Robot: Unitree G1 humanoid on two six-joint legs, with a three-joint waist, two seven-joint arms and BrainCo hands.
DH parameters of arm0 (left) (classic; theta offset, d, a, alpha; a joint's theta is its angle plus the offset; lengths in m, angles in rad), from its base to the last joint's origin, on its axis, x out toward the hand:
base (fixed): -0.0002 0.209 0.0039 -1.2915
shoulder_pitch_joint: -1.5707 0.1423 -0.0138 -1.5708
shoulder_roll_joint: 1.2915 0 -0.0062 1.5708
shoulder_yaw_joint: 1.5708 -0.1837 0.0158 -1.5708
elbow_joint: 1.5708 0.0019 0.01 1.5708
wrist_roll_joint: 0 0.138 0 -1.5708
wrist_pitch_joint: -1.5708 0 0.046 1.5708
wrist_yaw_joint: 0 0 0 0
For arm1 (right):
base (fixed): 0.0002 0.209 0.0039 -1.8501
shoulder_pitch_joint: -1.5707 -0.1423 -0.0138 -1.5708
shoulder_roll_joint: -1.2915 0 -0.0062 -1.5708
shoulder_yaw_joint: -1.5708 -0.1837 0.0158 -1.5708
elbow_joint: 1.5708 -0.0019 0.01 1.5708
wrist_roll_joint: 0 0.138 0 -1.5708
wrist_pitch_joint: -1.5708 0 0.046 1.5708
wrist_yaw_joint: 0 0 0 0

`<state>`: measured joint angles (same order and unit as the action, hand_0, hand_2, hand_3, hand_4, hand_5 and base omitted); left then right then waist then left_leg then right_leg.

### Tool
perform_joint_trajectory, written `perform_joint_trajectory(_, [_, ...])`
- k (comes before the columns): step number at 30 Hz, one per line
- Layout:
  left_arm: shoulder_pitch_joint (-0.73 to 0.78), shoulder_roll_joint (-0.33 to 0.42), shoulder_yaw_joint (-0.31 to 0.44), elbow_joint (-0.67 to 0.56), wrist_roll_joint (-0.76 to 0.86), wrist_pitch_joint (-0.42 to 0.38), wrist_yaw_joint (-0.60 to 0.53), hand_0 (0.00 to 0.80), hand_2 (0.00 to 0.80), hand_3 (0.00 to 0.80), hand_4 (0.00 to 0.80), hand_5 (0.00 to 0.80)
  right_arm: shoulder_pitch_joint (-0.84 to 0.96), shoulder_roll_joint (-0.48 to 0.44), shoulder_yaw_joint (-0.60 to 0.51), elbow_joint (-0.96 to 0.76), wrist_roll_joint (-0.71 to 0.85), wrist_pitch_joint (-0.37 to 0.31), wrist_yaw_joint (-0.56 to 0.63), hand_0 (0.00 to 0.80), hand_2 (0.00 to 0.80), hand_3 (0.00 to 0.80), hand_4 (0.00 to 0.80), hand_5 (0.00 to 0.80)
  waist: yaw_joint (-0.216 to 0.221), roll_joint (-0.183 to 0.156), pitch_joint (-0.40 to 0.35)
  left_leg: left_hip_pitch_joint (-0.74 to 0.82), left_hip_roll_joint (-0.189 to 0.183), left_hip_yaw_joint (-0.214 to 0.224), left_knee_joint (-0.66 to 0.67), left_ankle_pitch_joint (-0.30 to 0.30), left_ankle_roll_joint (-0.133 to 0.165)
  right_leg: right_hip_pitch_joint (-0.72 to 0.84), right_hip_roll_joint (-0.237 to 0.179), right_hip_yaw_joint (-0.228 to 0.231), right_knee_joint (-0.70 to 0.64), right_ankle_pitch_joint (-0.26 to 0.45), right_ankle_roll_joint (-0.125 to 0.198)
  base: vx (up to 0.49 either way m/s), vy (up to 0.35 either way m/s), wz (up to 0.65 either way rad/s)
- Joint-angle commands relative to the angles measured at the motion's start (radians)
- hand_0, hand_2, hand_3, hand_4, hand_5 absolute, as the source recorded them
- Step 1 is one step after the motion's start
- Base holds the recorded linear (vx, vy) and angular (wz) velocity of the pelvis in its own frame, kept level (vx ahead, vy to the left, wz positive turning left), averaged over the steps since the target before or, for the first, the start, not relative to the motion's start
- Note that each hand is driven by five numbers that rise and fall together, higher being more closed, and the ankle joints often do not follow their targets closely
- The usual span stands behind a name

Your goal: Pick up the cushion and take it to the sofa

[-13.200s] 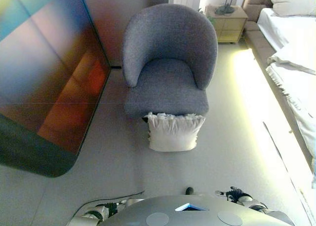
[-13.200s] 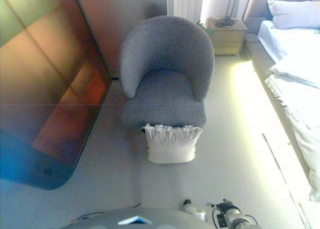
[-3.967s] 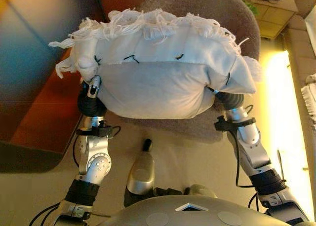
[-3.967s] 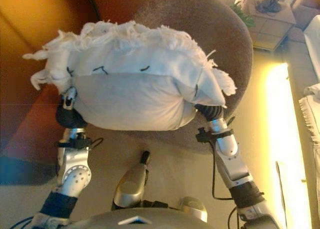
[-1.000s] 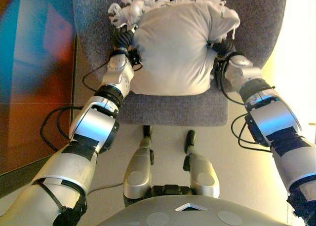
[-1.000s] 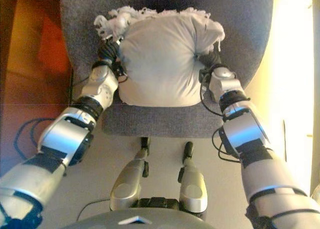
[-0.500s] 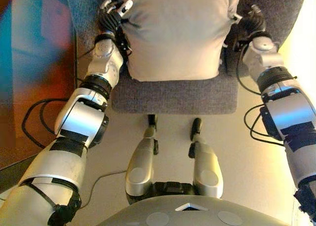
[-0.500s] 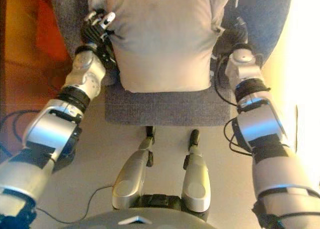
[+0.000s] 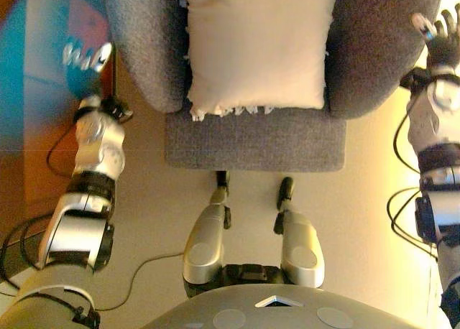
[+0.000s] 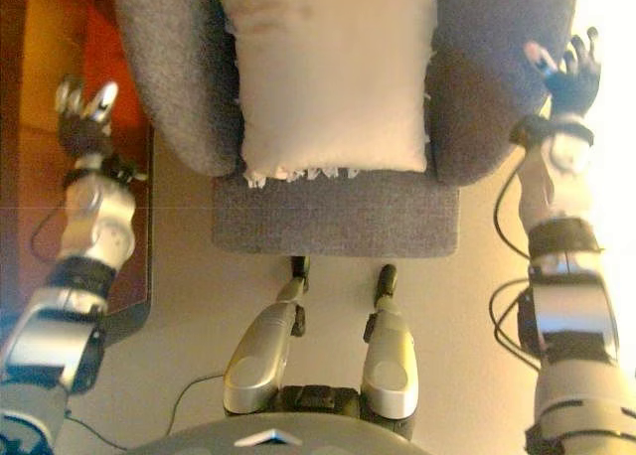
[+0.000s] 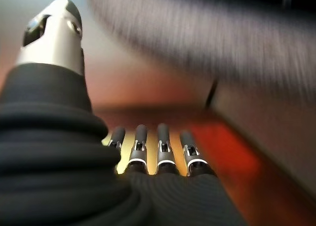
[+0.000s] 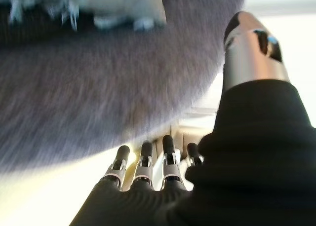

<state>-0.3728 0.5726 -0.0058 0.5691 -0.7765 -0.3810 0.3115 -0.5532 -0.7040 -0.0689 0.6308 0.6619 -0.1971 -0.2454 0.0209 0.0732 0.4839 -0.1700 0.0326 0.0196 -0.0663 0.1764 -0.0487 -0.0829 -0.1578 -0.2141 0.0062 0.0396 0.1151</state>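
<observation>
The white fringed cushion (image 9: 255, 45) lies on the seat of the grey armchair (image 9: 255, 138), between its arms, fringe towards me. It also shows in the right eye view (image 10: 333, 77). My left hand (image 9: 86, 59) is open and empty, out beside the chair's left arm. My right hand (image 9: 438, 34) is open and empty, out beside the chair's right arm. In the left wrist view the fingers (image 11: 160, 149) are straight, with the chair's grey arm (image 11: 212, 38) past them. In the right wrist view the fingers (image 12: 153, 159) are straight below the chair's side (image 12: 98, 88) and the cushion's fringe (image 12: 74, 9).
A dark glossy panel (image 9: 36, 99) stands on the left, close to my left hand. Pale floor (image 9: 366, 214) lies in front of the chair and to its right.
Both hands have let go of the cushion and swung outward past the chair's arms. The cushion is now on the seat.
</observation>
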Motion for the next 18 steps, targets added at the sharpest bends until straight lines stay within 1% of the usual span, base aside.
perform_joint_trajectory(1, [0.143,-0.069,0.047,-0.068,0.119,-0.07,0.025,0.0,0.0,0.0,0.0,0.0,0.21,0.054,-0.069,-0.136,-0.099,-0.08,0.009,0.0,0.0,0.0,0.0,0.0,0.037,-0.075,-0.169,0.057,-0.001,0.02,0.1,-0.163,-0.045,-0.016,-0.057,-0.026,0.016,0.02,0.022,0.185,-0.116,0.12])
perform_joint_trajectory(3, [0.258,-0.123,0.078,-0.084,0.158,-0.044,-0.019,0.0,0.0,0.0,0.0,0.0,0.336,0.1,-0.117,-0.182,-0.116,-0.053,0.029,0.0,0.0,0.0,0.0,0.0,0.04,-0.079,-0.206,0.094,0.005,0.015,0.089,-0.16,-0.042,0.025,-0.045,-0.032,0.007,0.016,0.015,0.177,-0.094,0.1])
perform_joint_trajectory(4, [0.314,-0.146,0.084,-0.074,0.179,-0.008,-0.044,0.0,0.0,0.0,0.0,0.0,0.4,0.133,-0.148,-0.183,-0.093,-0.027,0.055,0.0,0.0,0.0,0.0,0.0,0.04,-0.082,-0.23,0.115,0.009,0.014,0.085,-0.161,-0.039,0.047,-0.038,-0.034,0.004,0.013,0.011,0.172,-0.072,0.12])
perform_joint_trajectory(5, [0.35,-0.159,0.077,-0.061,0.19,-0.004,-0.055,0.0,0.0,0.0,0.0,0.0,0.44,0.156,-0.158,-0.173,-0.105,-0.031,0.07,0.0,0.0,0.0,0.0,0.0,0.041,-0.084,-0.246,0.128,0.01,0.016,0.082,-0.161,-0.039,0.062,-0.034,-0.034,0.001,0.012,0.01,0.176,-0.071,0.11])
perform_joint_trajectory(6, [0.397,-0.173,0.072,-0.031,0.206,0.038,-0.08,0.0,0.0,0.0,0.0,0.0,0.495,0.189,-0.162,-0.148,-0.132,-0.02,0.065,0.0,0.0,0.0,0.0,0.0,0.041,-0.087,-0.267,0.148,0.012,0.02,0.078,-0.161,-0.036,0.081,-0.029,-0.034,0.0,0.012,0.008,0.166,-0.061,0.07])
perform_joint_trajectory(8, [0.461,-0.198,0.057,0.025,0.253,0.088,-0.101,0.0,0.0,0.0,0.0,0.0,0.561,0.246,-0.149,-0.101,-0.115,0.025,0.052,0.0,0.0,0.0,0.0,0.0,0.042,-0.092,-0.299,0.184,0.017,0.022,0.062,-0.159,-0.032,0.114,-0.021,-0.031,-0.01,0.013,0.004,0.133,-0.067,0.04])
perform_joint_trajectory(9, [0.483,-0.208,0.042,0.065,0.27,0.107,-0.113,0.0,0.0,0.0,0.0,0.0,0.584,0.27,-0.131,-0.054,-0.124,0.024,0.053,0.0,0.0,0.0,0.0,0.0,0.042,-0.094,-0.31,0.199,0.019,0.027,0.053,-0.159,-0.031,0.128,-0.016,-0.029,-0.014,0.013,0.002,0.102,-0.067,0.01])
perform_joint_trajectory(10, [0.507,-0.228,0.031,0.121,0.302,0.138,-0.11,0.0,0.0,0.0,0.0,0.0,0.606,0.297,-0.113,0.017,-0.151,0.039,0.058,0.0,0.0,0.0,0.0,0.0,0.044,-0.095,-0.324,0.22,0.021,0.029,0.04,-0.158,-0.028,0.146,-0.011,-0.026,-0.02,0.013,0.001,0.112,-0.068,0.0])
perform_joint_trajectory(11, [0.517,-0.245,0.031,0.18,0.33,0.173,-0.1,0.0,0.0,0.0,0.0,0.0,0.617,0.321,-0.102,0.08,-0.147,0.069,0.076,0.0,0.0,0.0,0.0,0.0,0.045,-0.096,-0.336,0.237,0.023,0.031,0.027,-0.154,-0.027,0.164,-0.007,-0.024,-0.028,0.014,0.0,0.114,-0.065,-0.01])
perform_joint_trajectory(12, [0.522,-0.249,0.029,0.231,0.347,0.176,-0.095,0.0,0.0,0.0,0.0,0.0,0.623,0.341,-0.08,0.136,-0.165,0.071,0.091,0.0,0.0,0.0,0.0,0.0,0.043,-0.098,-0.343,0.252,0.024,0.032,0.018,-0.154,-0.026,0.176,-0.003,-0.019,-0.033,0.011,0.0,0.101,-0.057,-0.02])
perform_joint_trajectory(13, [0.525,-0.253,0.024,0.285,0.384,0.18,-0.095,0.0,0.0,0.0,0.0,0.0,0.632,0.36,-0.06,0.198,-0.195,0.115,0.123,0.0,0.0,0.0,0.0,0.0,0.041,-0.1,-0.353,0.265,0.025,0.034,0.012,-0.156,-0.026,0.187,-0.001,-0.015,-0.035,0.007,-0.001,0.078,-0.043,-0.02])
perform_joint_trajectory(15, [0.513,-0.261,-0.008,0.395,0.428,0.164,-0.093,0.0,0.0,0.0,0.0,0.0,0.632,0.383,-0.029,0.35,-0.171,0.115,0.148,0.0,0.0,0.0,0.0,0.0,0.04,-0.103,-0.365,0.282,0.026,0.035,0.005,-0.159,-0.023,0.202,0.005,-0.006,-0.039,0.004,-0.004,0.068,-0.038,-0.06])
perform_joint_trajectory(16, [0.505,-0.282,-0.021,0.458,0.437,0.18,-0.083,0.0,0.0,0.0,0.0,0.0,0.633,0.408,-0.012,0.429,-0.17,0.148,0.165,0.0,0.0,0.0,0.0,0.0,0.037,-0.102,-0.371,0.291,0.027,0.038,0.004,-0.162,-0.021,0.21,0.008,0.001,-0.041,0.002,-0.004,0.063,-0.027,-0.08])
perform_joint_trajectory(17, [0.5,-0.295,-0.031,0.506,0.446,0.18,-0.067,0.0,0.0,0.0,0.0,0.0,0.631,0.427,-0.002,0.485,-0.185,0.162,0.185,0.0,0.0,0.0,0.0,0.0,0.035,-0.102,-0.374,0.298,0.028,0.04,0.004,-0.165,-0.019,0.217,0.01,0.006,-0.041,-0.001,-0.006,0.064,-0.012,-0.07])
perform_joint_trajectory(18, [0.493,-0.31,-0.042,0.579,0.454,0.187,-0.054,0.0,0.0,0.0,0.0,0.0,0.626,0.448,0.017,0.561,-0.207,0.169,0.203,0.0,0.0,0.0,0.0,0.0,0.035,-0.102,-0.378,0.305,0.029,0.043,0.004,-0.168,-0.018,0.225,0.011,0.008,-0.042,-0.005,-0.007,0.058,0.0,-0.08])
